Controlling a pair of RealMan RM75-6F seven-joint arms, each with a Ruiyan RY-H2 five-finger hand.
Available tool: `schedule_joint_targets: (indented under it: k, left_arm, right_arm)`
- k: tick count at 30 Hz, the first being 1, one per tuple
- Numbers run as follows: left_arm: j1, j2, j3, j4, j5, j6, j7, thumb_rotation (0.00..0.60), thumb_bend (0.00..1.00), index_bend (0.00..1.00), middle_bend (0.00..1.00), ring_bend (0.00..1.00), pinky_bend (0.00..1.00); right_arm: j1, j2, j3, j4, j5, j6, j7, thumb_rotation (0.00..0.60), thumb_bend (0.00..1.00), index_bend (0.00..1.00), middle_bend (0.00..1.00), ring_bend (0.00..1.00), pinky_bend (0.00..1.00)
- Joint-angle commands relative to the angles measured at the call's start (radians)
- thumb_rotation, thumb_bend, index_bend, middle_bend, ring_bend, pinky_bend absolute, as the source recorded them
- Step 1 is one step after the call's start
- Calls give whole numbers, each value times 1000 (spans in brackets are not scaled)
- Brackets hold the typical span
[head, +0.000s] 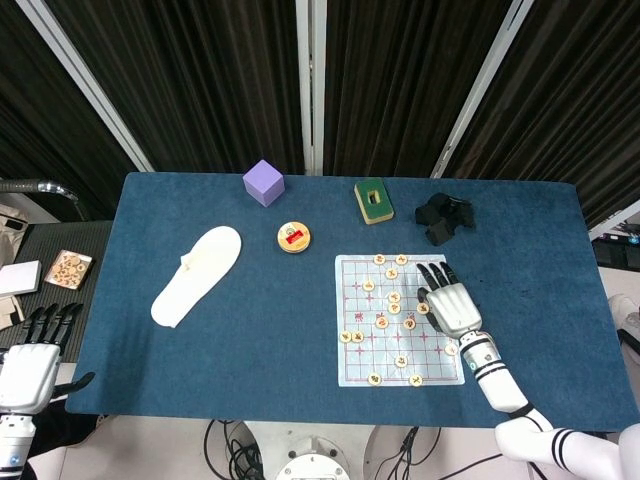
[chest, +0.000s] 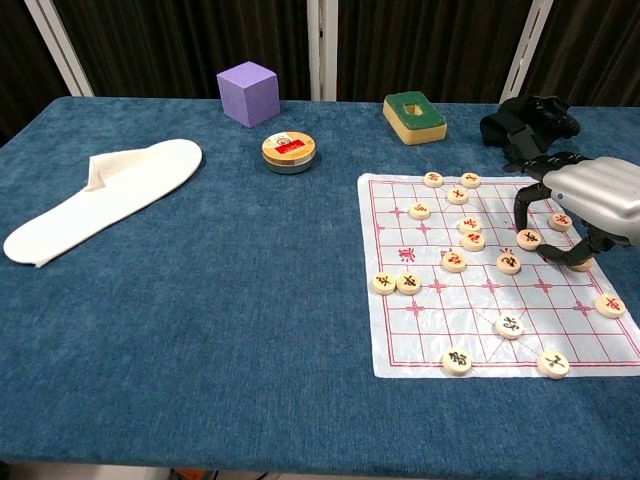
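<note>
Fingers (chest: 522, 196) of right hand (chest: 590, 200) arched over flat-lying chess piece (chest: 529, 239).

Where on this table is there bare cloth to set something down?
The widest bare stretch is the blue cloth between the white slipper and the gridded chess sheet, below the round tin. The near left corner is bare too. It is crowded on the sheet, where the right hand hangs over the wooden discs, with purple cube, green sponge and black bundle behind.

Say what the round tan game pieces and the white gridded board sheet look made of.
Round tan game pieces: probably wood, with a pale matte face and inked characters. White gridded board sheet: likely thin plastic or coated paper; it lies flat with a slight sheen and printed red lines.
</note>
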Motion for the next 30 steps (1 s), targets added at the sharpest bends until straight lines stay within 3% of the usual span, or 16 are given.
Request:
schedule_joint_targets:
  k: [1, 11, 19, 23, 25, 27, 30]
  left_arm:
    - [0, 1, 0, 1, 0, 1, -1, 600, 9, 33, 78, 0, 46]
    - [0, -2, -2, 5, 0, -1, -7, 600, 8, 33, 78, 0, 46]
    - [0, 5, -5, -3, 2, 5, -3, 600, 8, 33, 78, 0, 46]
    - [-2, 11, -7, -12, 4, 5, 5, 600, 8, 33, 77, 0, 46]
    - [-3, 14, -6, -20, 4, 2, 12, 600, 8, 34, 77, 0, 46]
    - [-4, 17, -5, -28, 4, 0, 15, 600, 8, 34, 78, 0, 46]
    - [-4, 20, -4, -32, 2, -5, 19, 600, 8, 36, 78, 0, 46]
  right_arm:
    - [1, 3, 2, -4, 7, -8, -9, 600, 301, 500, 44, 0, 0]
    - [4, 26, 9, -33, 14, -21, -14, 600, 269, 296, 25, 0, 0]
    - [-7, 64, 24, -83, -37, 45, 41, 600, 266, 269, 27, 0, 0]
    - [-55, 160, 29, -163, -97, 171, 88, 600, 266, 253, 34, 0, 0]
    - [-102, 234, 18, -211, -104, 229, 95, 600, 256, 180, 30, 0, 0]
    - [-152, 303, 0, -256, -95, 272, 90, 600, 234, 44, 8, 0, 0]
    - [-248, 382, -31, -291, -84, 363, 137, 600, 220, 0, 0, 0, 0]
